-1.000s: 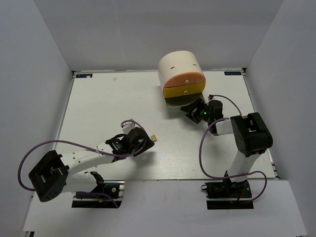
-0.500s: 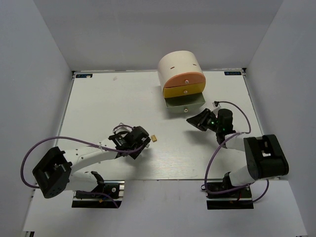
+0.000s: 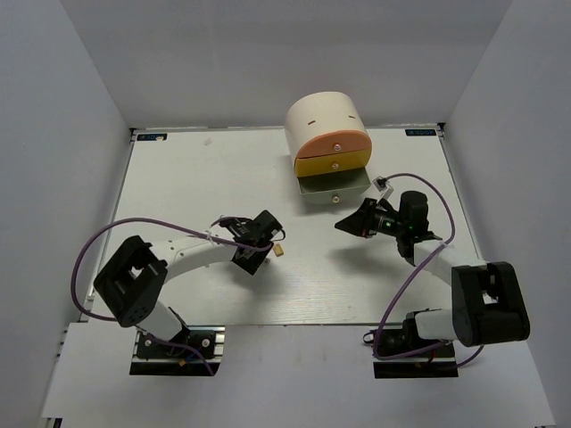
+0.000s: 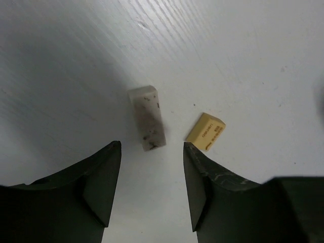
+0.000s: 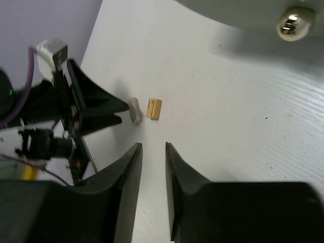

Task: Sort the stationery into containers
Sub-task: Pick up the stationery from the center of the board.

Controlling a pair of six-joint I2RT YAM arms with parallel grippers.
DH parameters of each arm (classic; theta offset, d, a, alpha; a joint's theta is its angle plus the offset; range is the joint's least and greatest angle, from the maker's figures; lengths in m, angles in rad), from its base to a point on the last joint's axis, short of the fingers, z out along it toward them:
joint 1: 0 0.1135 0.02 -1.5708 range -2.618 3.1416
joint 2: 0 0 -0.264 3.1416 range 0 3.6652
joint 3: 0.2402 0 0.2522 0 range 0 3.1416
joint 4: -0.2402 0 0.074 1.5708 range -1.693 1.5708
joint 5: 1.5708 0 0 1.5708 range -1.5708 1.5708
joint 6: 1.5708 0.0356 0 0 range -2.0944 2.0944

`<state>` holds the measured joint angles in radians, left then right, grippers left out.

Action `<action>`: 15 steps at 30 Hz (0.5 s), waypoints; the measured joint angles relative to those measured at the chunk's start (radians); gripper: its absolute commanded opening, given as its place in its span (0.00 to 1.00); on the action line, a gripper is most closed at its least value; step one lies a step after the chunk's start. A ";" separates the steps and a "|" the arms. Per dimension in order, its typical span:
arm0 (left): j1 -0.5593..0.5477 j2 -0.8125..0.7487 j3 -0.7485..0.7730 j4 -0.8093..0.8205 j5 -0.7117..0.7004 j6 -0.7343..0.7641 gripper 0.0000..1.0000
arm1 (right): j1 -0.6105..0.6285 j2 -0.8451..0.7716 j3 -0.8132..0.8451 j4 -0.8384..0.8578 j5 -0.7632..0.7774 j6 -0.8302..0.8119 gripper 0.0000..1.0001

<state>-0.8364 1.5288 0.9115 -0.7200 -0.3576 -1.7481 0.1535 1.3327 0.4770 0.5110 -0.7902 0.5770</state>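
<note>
A grey eraser [image 4: 148, 118] and a tan eraser [image 4: 205, 131] lie side by side on the white table. My left gripper [image 4: 152, 147] is open and empty, just short of the grey eraser. In the top view the tan eraser [image 3: 280, 251] shows beside the left gripper [image 3: 266, 241], which hides the grey one. My right gripper [image 3: 343, 224] hangs below the cream desk unit [image 3: 323, 114], its jaws a little apart and empty [image 5: 153, 148]. Both erasers show in its view, grey [image 5: 134, 110] and tan [image 5: 154, 109]. Highlighters and pens are out of view.
The unit has an orange drawer [image 3: 332, 145] and a yellow drawer [image 3: 332, 165], both shut, above a grey bottom drawer [image 3: 335, 185] that is pulled out. A round knob [image 5: 292, 23] shows at the top right of the right wrist view. White walls surround the table.
My left gripper has turned almost in place beside the erasers. My right gripper has drawn back from the grey drawer and now points left over the table.
</note>
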 measured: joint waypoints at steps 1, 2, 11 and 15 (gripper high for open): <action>0.008 0.005 0.000 -0.008 0.004 -0.002 0.62 | -0.002 -0.006 0.008 -0.020 -0.019 -0.033 0.33; 0.016 0.012 0.000 -0.014 0.008 -0.003 0.60 | -0.003 -0.010 0.014 -0.035 -0.035 -0.060 0.35; 0.076 0.113 0.038 -0.031 0.075 0.029 0.59 | -0.017 -0.053 0.039 -0.122 -0.122 -0.222 0.38; 0.091 0.142 0.068 -0.024 0.096 0.056 0.44 | -0.017 -0.066 0.047 -0.135 -0.144 -0.254 0.39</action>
<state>-0.7456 1.6707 0.9791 -0.7441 -0.2615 -1.6917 0.1368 1.2663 0.5243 0.3756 -0.9344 0.3233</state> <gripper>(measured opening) 0.515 0.386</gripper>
